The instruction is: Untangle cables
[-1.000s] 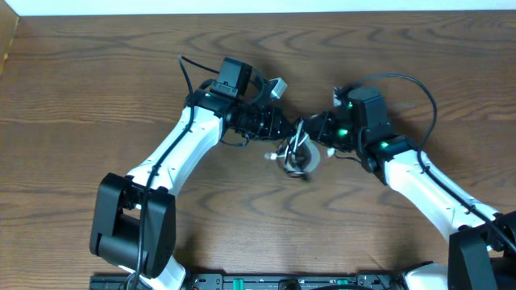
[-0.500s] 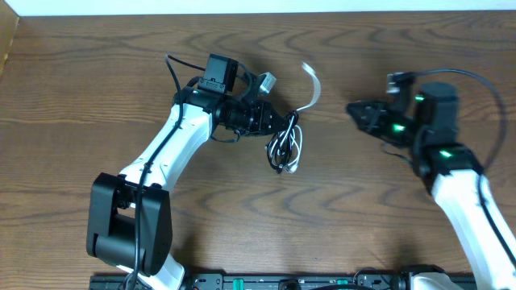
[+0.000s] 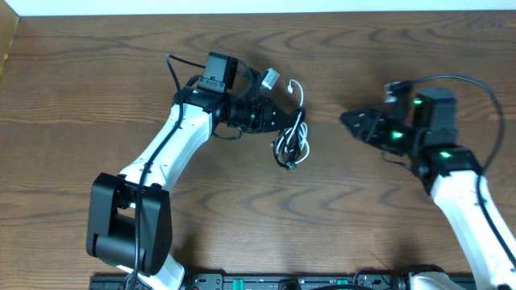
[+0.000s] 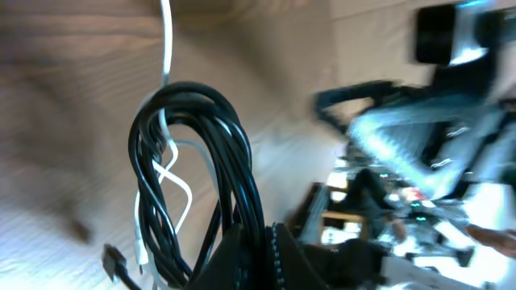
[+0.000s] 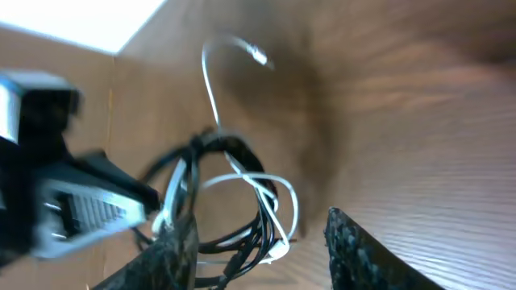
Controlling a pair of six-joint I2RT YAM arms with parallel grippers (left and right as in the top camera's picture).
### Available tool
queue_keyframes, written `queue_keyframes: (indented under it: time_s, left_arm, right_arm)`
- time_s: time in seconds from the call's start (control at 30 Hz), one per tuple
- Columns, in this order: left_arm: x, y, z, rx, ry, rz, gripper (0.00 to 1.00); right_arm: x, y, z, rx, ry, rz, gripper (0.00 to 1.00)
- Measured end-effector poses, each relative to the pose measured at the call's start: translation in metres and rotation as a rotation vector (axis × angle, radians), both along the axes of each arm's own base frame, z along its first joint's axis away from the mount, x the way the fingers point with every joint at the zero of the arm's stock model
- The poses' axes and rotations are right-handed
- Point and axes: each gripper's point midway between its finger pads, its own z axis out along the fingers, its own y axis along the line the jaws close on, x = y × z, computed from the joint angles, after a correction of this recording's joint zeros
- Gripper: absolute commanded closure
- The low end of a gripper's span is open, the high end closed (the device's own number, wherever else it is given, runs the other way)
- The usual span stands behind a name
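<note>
The cables [image 3: 292, 142] are a small bundle of black and white cords hanging from my left gripper [image 3: 284, 118], which is shut on the black loops. A loose white cord end [image 3: 297, 85] curls up beside it. In the left wrist view the black loops [image 4: 205, 153] rise from the shut jaws [image 4: 266, 259], with the white cord [image 4: 166, 48] threaded through them. My right gripper [image 3: 353, 122] is open and empty, to the right of the bundle and apart from it. In the right wrist view the bundle [image 5: 234, 197] lies ahead, between the open fingers [image 5: 262, 258].
The brown wooden table [image 3: 97, 72] lies under everything. Thick black wires of the arms [image 3: 476, 84] loop behind each wrist. The table's far edge meets a white wall [image 3: 242, 6]. The arm bases stand at the front edge [image 3: 121, 234].
My right gripper left the bundle and drew back to the right, now open. The white cord end has fallen back towards the bundle. My left gripper still holds the bundle, raised slightly.
</note>
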Motion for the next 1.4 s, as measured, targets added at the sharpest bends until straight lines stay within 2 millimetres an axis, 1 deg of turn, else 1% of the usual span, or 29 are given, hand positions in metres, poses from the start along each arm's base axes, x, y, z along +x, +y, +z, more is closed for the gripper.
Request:
queue_keyframes:
  time_s: [0.13,0.2,0.3,0.4,0.6,0.83,1.0,1.17,1.27,1.4]
  left_arm:
    - [0.002,-0.007,0.016,-0.082,0.056,0.007,0.92]
    - [0.002,-0.01,0.024,-0.118,0.088,0.007,0.92]
    - [0.0,-0.012,0.029,-0.145,0.144,0.01,0.92]
    - [-0.003,-0.012,0.032,-0.159,0.195,0.013,0.92]
    - [-0.006,-0.013,0.036,-0.178,0.251,0.009,0.92]
    - [-0.007,-0.014,0.038,-0.189,0.263,0.003,0.92]
    - [-0.003,-0.015,0.042,-0.203,0.226,-0.001,0.92]
    - [0.002,-0.015,0.038,-0.181,0.205,0.023,0.92]
    - [0.005,-0.014,0.035,-0.165,0.181,0.036,0.93]
    - [0.009,-0.013,0.031,-0.142,0.163,0.058,0.93]
  right_arm:
    - [0.003,0.027,-0.016,-0.002,-0.005,0.094,0.5]
    - [0.006,0.034,-0.024,-0.002,-0.003,0.117,0.5]
    - [0.012,0.041,-0.033,-0.003,-0.013,0.136,0.51]
    - [0.021,0.046,-0.034,0.001,-0.053,0.151,0.52]
    - [0.027,0.058,-0.032,0.006,-0.106,0.177,0.56]
    - [0.028,0.059,-0.03,0.01,-0.118,0.182,0.56]
    - [0.023,0.063,-0.027,0.032,-0.121,0.216,0.56]
    - [0.016,0.069,-0.022,0.074,-0.121,0.269,0.57]
    - [0.014,0.065,-0.019,0.109,-0.115,0.287,0.57]
    - [0.013,0.056,-0.012,0.164,-0.113,0.302,0.56]
